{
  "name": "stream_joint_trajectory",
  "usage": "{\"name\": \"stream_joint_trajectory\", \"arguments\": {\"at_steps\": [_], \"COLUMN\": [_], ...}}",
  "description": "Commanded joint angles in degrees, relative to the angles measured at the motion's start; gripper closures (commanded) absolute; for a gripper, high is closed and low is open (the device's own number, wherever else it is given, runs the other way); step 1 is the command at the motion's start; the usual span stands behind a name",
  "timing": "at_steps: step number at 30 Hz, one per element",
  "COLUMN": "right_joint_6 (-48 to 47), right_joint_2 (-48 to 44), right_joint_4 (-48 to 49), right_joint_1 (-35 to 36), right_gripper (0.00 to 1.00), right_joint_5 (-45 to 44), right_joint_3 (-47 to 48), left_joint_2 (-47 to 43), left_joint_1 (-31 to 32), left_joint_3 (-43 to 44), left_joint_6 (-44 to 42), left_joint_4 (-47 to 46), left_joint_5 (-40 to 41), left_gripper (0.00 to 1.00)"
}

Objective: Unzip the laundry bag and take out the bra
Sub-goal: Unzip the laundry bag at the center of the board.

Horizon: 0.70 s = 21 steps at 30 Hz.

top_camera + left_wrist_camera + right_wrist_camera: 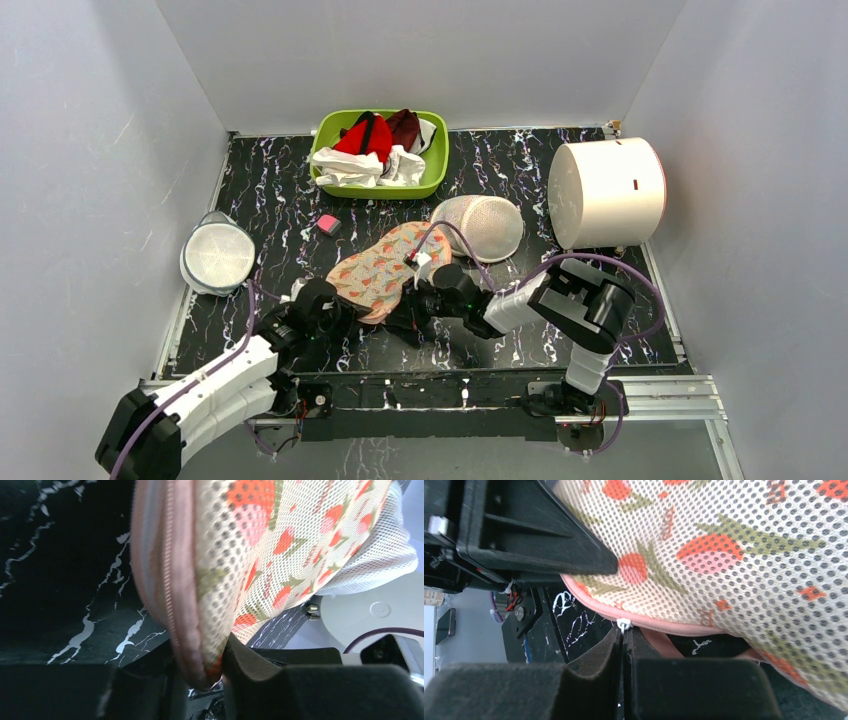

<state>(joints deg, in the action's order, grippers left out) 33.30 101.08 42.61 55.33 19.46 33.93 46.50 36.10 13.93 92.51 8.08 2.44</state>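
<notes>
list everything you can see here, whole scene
laundry bag: one, peach floral with pink zip edging, table centre
zip pull: one, white, on the bag's edge
mesh dome: one, white, at the bag's far right end
round mesh case: one, white, table's left edge
basin: one, green, back centre
clothes: a pile, red, white and dark, in the basin
drum: one, white, on its side, back right
small block: one, pink, left of the bag
table: one, black with white veins
left gripper: one, black, closing on the bag's edge
right gripper: one, black, shut on the zip pull
</notes>
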Motion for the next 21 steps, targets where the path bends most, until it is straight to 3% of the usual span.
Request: {"name": "stream_joint_trajectory", "arguments": {"at_steps": [1,13,21], "right_joint_6": [-1.45,-10.38,-12.49], "right_joint_2": [-0.28,-5.63,-10.79], "right_joint_4": [1.54,-11.75,-15.98], "right_joint_1": [0.62,0.38,-3.48], "right_gripper": [1.00,1.00,1.00], "right_joint_5": [0.10,-7.53,-10.17], "right_joint_3": [1.49,0.70,-3.26], "left_joint_2": [-5.52,-11.74,-8.28], "left_joint_1": [-0.28,-0.71,-0.93], "left_joint_3": [0.82,4.95,8.93], "left_joint_6": [-0.81,-6.14,-11.84], "left_joint_4": [10.49,26.37,29.54], "left_joint_5": [7.90,17.10,20.56], "left_gripper": [0.80,0.99,1.00]}}
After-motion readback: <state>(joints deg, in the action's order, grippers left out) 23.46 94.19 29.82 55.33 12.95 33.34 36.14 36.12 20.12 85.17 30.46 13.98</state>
